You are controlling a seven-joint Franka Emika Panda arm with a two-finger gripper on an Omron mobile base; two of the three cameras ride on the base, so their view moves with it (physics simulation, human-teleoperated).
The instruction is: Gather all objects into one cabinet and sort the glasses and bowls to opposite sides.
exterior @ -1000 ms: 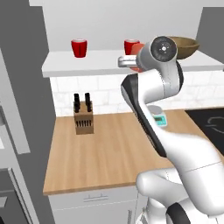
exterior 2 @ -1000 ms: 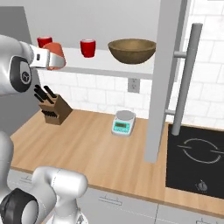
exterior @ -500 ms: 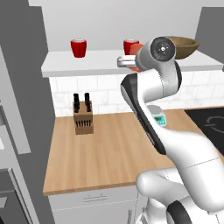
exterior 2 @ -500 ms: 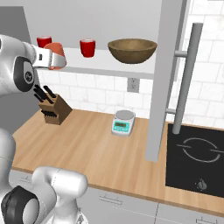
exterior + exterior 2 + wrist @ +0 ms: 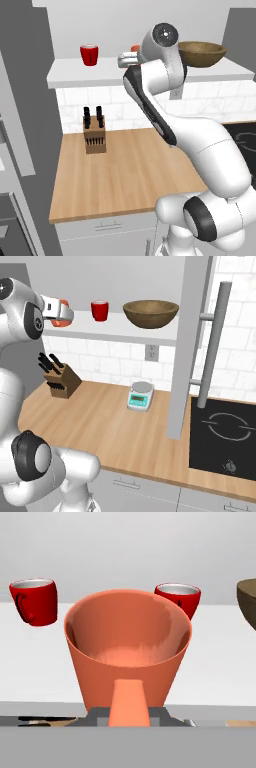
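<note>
Orange cup point(image 5: 128, 657): salmon-orange, tapered, wider at the rim than at the base; matte inside, plain wall. In the hand view its mouth faces mostly up and somewhat toward the camera, so its long axis is nearer upright than along the gripper's line of sight.
Cup position: held at the front edge of the shelf point(image 5: 125, 331), left of the bowl; in the right base view it shows as an orange shape point(image 5: 62, 313) at the end of the arm.
Gripper point(image 5: 60, 312): clenched on the orange cup; its handle lies between the fingers at the bottom of the hand view.
Left red cup point(image 5: 34, 601): glossy red, pale inside, dark handle; upright on the shelf, behind and left of the orange cup.
Right red cup point(image 5: 178, 598): glossy red, upright, behind and right of the orange cup, partly hidden by its rim.
Bowl point(image 5: 150, 313): wide, shallow, brown wood, mouth up, on the shelf's right part, apart from the cups.
Counter point(image 5: 110, 426): wooden; carries a knife block point(image 5: 61, 381) at left and a scale point(image 5: 140, 396) near the middle.
Hob point(image 5: 225, 436): black, right of the counter.
</note>
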